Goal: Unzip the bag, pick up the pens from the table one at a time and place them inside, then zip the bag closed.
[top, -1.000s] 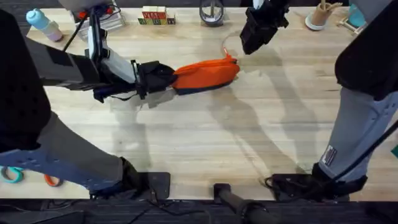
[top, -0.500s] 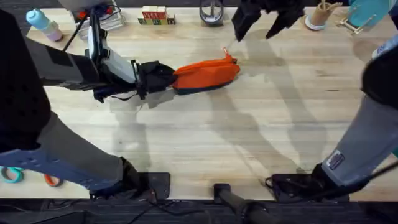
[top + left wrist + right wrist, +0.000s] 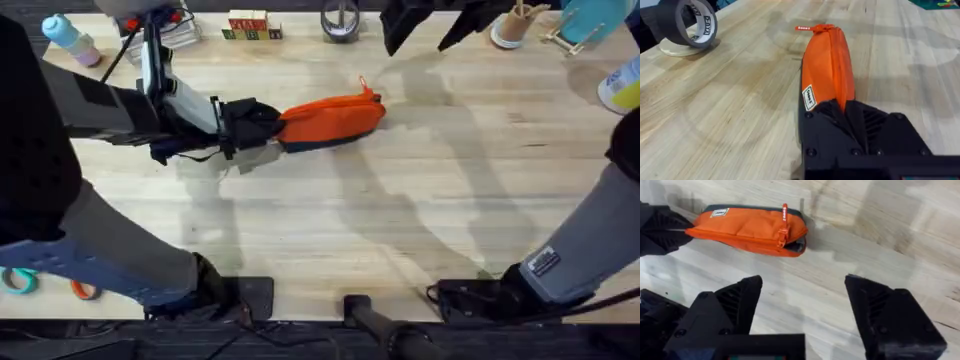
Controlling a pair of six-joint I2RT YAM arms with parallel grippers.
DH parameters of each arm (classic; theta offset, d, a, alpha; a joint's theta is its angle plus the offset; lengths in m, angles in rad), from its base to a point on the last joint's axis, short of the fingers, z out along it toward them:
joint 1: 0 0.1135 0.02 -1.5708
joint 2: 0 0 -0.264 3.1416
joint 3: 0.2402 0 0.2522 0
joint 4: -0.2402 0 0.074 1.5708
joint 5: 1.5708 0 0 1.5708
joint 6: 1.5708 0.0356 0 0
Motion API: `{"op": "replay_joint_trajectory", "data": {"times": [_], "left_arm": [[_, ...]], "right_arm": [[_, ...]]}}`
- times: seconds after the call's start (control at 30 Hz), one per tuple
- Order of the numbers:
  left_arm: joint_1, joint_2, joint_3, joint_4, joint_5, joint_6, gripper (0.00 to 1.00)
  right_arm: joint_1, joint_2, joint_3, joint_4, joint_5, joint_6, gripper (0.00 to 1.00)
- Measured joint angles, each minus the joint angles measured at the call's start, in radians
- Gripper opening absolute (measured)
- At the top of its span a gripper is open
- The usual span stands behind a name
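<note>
The orange bag [image 3: 335, 117] lies on the table [image 3: 400, 220], its zipper pull [image 3: 784, 215] at the right end. My left gripper [image 3: 277, 128] is shut on the bag's left end, and its black fingers [image 3: 855, 125] clamp the fabric [image 3: 827, 65]. High over the table's far edge, beyond the bag's right end, my right gripper [image 3: 420, 38] hangs open and holds nothing. In the right wrist view its spread fingers [image 3: 725, 310] frame bare table, with the bag [image 3: 745, 227] beyond them at the upper left. The pens are out of view.
A black tape roll [image 3: 690, 25] rests on the wood past the bag. Along the far edge stand a blue bottle [image 3: 70, 38], letter blocks [image 3: 250, 25] and a cup [image 3: 515, 25]. Scissor handles [image 3: 20, 280] show at the lower left.
My right gripper has lifted away from the bag's right end toward the far edge and opened wide. The left gripper and the bag have not moved.
</note>
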State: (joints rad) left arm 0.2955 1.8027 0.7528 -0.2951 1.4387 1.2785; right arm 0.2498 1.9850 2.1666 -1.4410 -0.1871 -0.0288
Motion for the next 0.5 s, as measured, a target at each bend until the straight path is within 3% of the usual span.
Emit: {"op": "replay_joint_trajectory", "data": {"times": [0.5], "left_arm": [[0.0,0.0,0.0,0.0,0.0,0.0,0.042]], "right_arm": [[0.092,0.044,0.0,0.043,-0.057,-0.084,0.998]]}}
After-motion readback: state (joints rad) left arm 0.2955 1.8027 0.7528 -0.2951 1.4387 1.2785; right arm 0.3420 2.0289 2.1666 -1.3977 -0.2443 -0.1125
